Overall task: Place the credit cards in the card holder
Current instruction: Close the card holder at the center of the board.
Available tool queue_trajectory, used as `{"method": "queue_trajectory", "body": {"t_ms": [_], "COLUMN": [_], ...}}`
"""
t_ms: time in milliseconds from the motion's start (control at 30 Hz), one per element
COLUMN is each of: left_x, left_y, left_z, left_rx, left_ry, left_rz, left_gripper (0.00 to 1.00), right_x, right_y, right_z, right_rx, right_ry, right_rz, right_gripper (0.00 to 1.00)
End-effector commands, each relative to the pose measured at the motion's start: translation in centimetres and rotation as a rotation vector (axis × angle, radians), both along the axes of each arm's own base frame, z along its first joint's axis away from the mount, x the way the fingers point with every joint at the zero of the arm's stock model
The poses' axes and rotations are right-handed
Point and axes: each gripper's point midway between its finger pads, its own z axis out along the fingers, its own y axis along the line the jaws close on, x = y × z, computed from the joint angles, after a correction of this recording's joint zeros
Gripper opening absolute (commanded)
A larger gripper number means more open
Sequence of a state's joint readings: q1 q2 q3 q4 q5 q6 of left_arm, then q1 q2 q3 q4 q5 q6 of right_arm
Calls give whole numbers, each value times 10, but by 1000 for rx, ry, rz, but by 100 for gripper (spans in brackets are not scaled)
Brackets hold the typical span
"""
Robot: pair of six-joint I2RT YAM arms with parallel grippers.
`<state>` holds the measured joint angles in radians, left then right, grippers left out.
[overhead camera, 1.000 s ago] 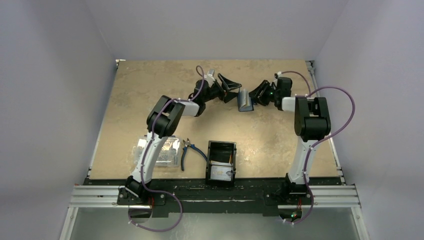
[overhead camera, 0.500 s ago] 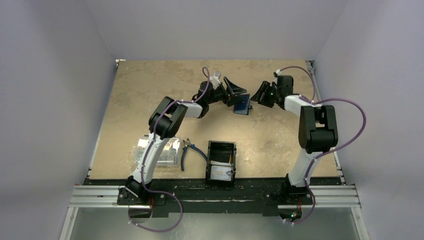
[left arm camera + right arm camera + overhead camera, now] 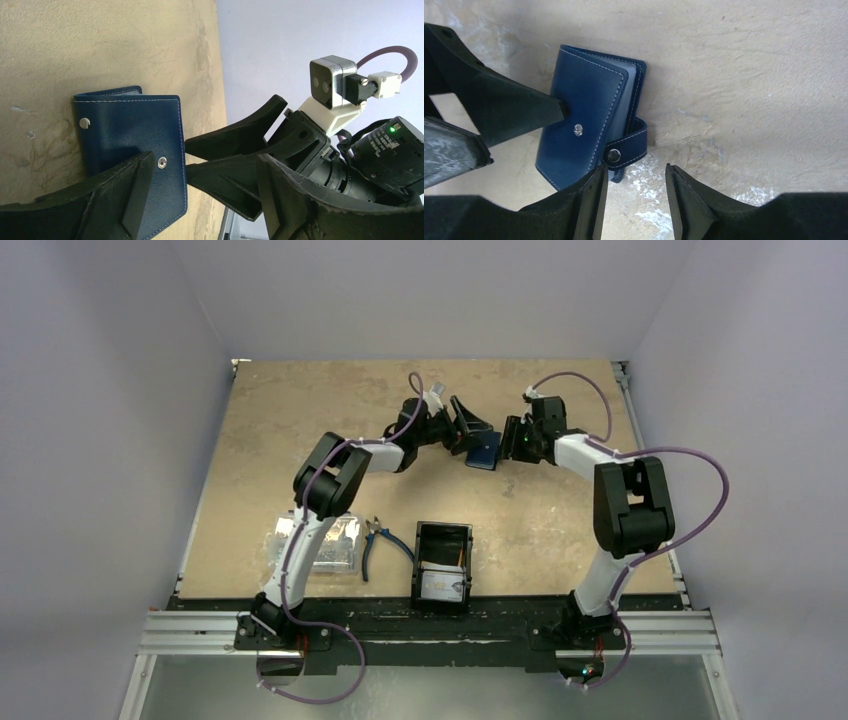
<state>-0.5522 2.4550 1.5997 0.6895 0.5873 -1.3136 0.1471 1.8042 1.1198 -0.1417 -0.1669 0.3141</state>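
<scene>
Two grippers now crowd the card holder (image 3: 484,451), which lies flat on the far half of the table, roughly midway between its left and right edges. The latest change is on the right. Half a second ago the right gripper (image 3: 635,172) was already right beside the holder. It has since turned, and its fingertips now sit just beside the unfastened strap tab (image 3: 626,145). Its fingers stand partly apart with bare table between them, gripping nothing. The left gripper (image 3: 472,433) is spread wide and also holds nothing, though one fingertip rests against the navy cover near the snap stud (image 3: 578,130), seemingly pinning it. We read this as a two-handed opening in the making, one arm steadying the holder and the other going for the flap. The holder is not yet open, so no card can go in. The credit cards (image 3: 440,585) sit in the black tray (image 3: 443,529) at the table's near edge, well apart from both grippers. A second ago the scene looked quite different: the holder stood propped up like a tent against the right gripper, with the left gripper's fingertips right at its left side. The blue-handled pliers (image 3: 380,540) and the clear box (image 3: 320,545) near the left edge have not moved.
</scene>
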Motion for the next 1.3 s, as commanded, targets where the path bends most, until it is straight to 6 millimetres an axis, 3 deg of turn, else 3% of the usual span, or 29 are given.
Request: {"method": "queue_trajectory", "body": {"t_ms": [0, 400, 600, 833, 1033, 1133, 1267], "left_x": [-2, -3, -2, -5, -7, -9, -11], "left_y": [-5, -6, -7, -7, -9, -14, -18], "left_z": [27, 18, 19, 16, 19, 20, 25], "left_rx": [18, 33, 31, 37, 55, 55, 48], "left_ry": [-74, -55, -56, -53, -79, -86, -93], "left_rz": [-33, -47, -50, -53, -65, -80, -90], "left_gripper": [79, 78, 77, 76, 67, 53, 45], "right_x": [-4, 19, 28, 36, 30, 26, 7], "right_y": [-11, 2, -8, -18, -23, -22, -27], "right_z": [5, 6, 18, 9, 2, 0, -1], "right_rx": [-113, -122, -19, 48, 139, 151, 83], "right_ry": [-29, -99, -177, -136, -121, -113, -95], "right_rz": [11, 21, -190, -316, -332, -295, -237], "right_gripper": [54, 54, 55, 52, 46, 43, 44]}}
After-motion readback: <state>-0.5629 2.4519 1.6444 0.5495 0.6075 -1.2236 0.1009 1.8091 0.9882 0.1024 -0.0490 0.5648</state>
